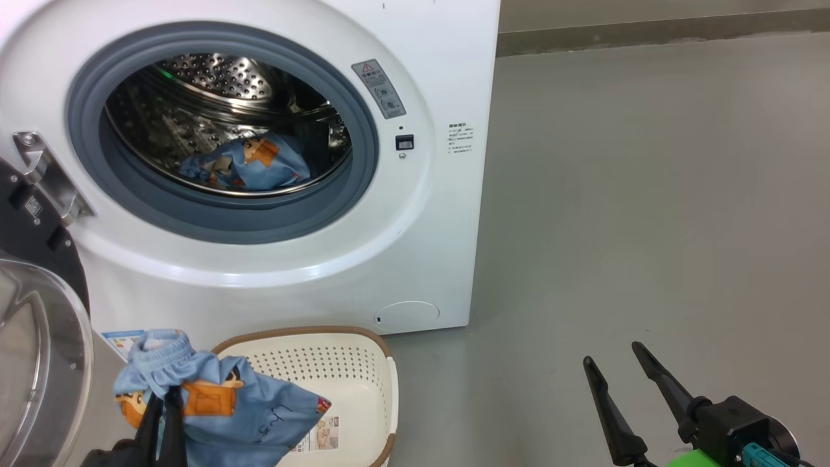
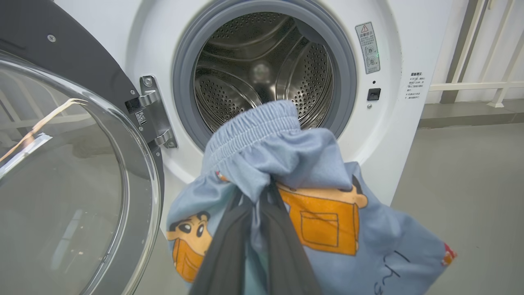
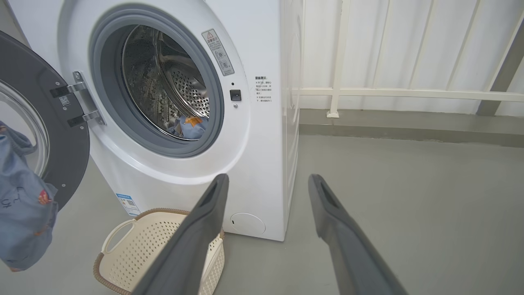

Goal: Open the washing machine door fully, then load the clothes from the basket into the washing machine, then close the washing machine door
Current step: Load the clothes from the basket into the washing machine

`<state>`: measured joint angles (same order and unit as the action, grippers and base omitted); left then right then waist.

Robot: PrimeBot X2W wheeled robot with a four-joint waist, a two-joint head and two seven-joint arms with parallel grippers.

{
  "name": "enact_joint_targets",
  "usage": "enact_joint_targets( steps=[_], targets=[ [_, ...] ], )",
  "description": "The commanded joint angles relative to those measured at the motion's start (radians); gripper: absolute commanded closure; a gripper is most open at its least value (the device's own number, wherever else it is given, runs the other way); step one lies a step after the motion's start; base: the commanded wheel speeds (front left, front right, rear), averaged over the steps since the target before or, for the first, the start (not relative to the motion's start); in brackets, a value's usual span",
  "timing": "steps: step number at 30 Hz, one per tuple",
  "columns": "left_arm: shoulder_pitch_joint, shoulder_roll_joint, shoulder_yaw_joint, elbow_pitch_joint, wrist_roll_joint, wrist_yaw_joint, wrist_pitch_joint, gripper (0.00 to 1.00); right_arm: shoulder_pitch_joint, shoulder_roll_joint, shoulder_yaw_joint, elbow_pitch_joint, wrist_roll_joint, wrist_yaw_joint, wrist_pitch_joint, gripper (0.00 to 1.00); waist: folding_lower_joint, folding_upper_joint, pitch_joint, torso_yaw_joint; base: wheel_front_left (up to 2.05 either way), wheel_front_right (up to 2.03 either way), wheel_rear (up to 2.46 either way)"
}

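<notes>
The white washing machine (image 1: 428,214) stands with its door (image 1: 35,350) swung open to the left. One piece of the light blue clothes (image 1: 249,165) lies inside the steel drum. My left gripper (image 1: 162,405) is shut on another light blue garment (image 1: 240,402) and holds it up over the cream basket (image 1: 363,370), below the drum opening. In the left wrist view the dark fingers (image 2: 282,241) pinch the garment (image 2: 286,164) in front of the drum (image 2: 262,69). My right gripper (image 1: 616,366) stands open over the floor at the lower right, with nothing in it.
Grey floor (image 1: 648,194) spreads to the right of the machine. A white railing (image 3: 409,92) and wall run behind it. The glass bowl of the door (image 2: 61,184) bulges close at my left arm's side.
</notes>
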<state>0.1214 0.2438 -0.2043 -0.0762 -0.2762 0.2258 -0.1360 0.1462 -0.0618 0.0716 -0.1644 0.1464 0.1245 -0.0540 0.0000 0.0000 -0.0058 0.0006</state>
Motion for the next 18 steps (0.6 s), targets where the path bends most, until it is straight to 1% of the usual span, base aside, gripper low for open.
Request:
enact_joint_targets(
  steps=[1,12,18],
  targets=[
    [-0.031,0.017,0.032,-0.022,-0.005,0.007,-0.007,1.00,-0.014,-0.001,0.016,-0.032,-0.013,0.006,-0.001,0.00,0.0000,0.0000,0.001,0.005,0.00,0.00,0.00],
    [-0.044,0.013,0.028,0.006,-0.016,0.006,-0.019,1.00,-0.011,0.002,0.019,-0.037,-0.015,0.006,0.001,0.00,0.0000,0.0000,0.004,0.011,0.00,0.00,0.00],
    [-0.069,0.011,0.028,0.031,-0.023,0.004,-0.032,1.00,-0.019,0.003,0.026,-0.039,-0.013,0.006,-0.003,0.00,0.0000,0.0000,0.027,0.007,0.00,0.00,0.00]
  ],
)
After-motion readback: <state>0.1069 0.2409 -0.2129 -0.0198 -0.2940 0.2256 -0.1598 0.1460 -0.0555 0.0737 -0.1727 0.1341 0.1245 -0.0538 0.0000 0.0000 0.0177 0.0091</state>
